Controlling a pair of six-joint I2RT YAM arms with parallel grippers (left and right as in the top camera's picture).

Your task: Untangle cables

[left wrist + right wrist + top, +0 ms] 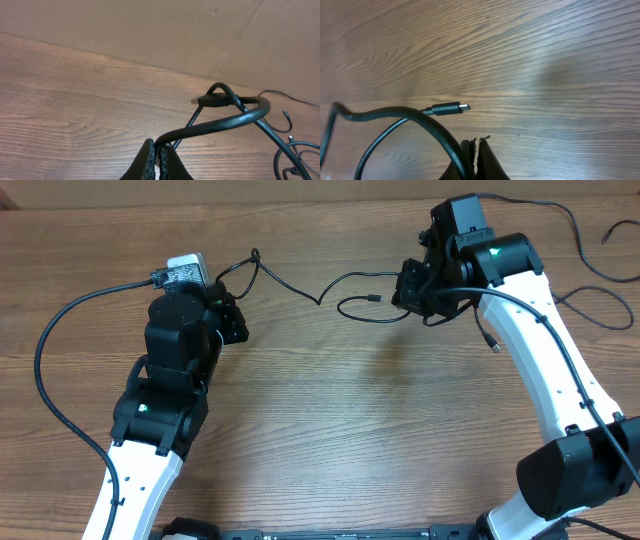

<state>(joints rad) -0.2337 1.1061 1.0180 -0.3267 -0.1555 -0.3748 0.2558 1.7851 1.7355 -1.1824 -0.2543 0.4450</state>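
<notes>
My left claw (157, 156): pinched shut on cable (215, 126).
My right claw (476, 149): shut on seemingly the same cable, beside plug (451, 108).
Cable: runs right from left claw; light, thin, floppy.
Grip: near plug.

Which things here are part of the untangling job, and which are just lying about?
Part of the job:
cables strung between the two hands
plug on the end near the right hand
left hand and right hand, each shut on the cables
loose cord at far right, probably

Just there:
thick wire from the left arm
table
</notes>
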